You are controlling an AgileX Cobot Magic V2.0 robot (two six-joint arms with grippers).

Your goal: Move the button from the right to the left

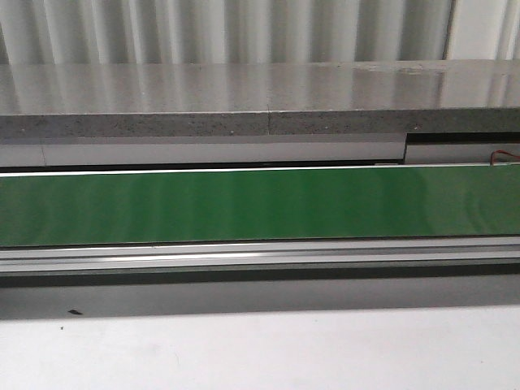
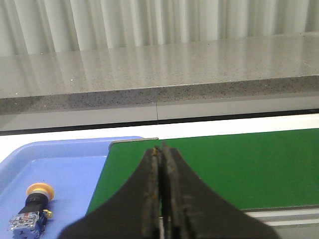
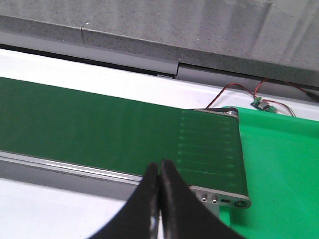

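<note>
On blue tray (image 2: 65,154): button (image 2: 31,208) (lying down); both grippers closed, empty.

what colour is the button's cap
Yellow-orange; the button lies in the blue tray, seen only in the left wrist view.

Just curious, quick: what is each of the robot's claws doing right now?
Left gripper: closed, holding nothing; the button lies in the blue tray.
Right gripper: closed, holding nothing.

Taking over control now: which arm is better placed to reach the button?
Left. The button lies in the blue tray beside the shut left gripper; the shut right gripper sees only the belt.
</note>
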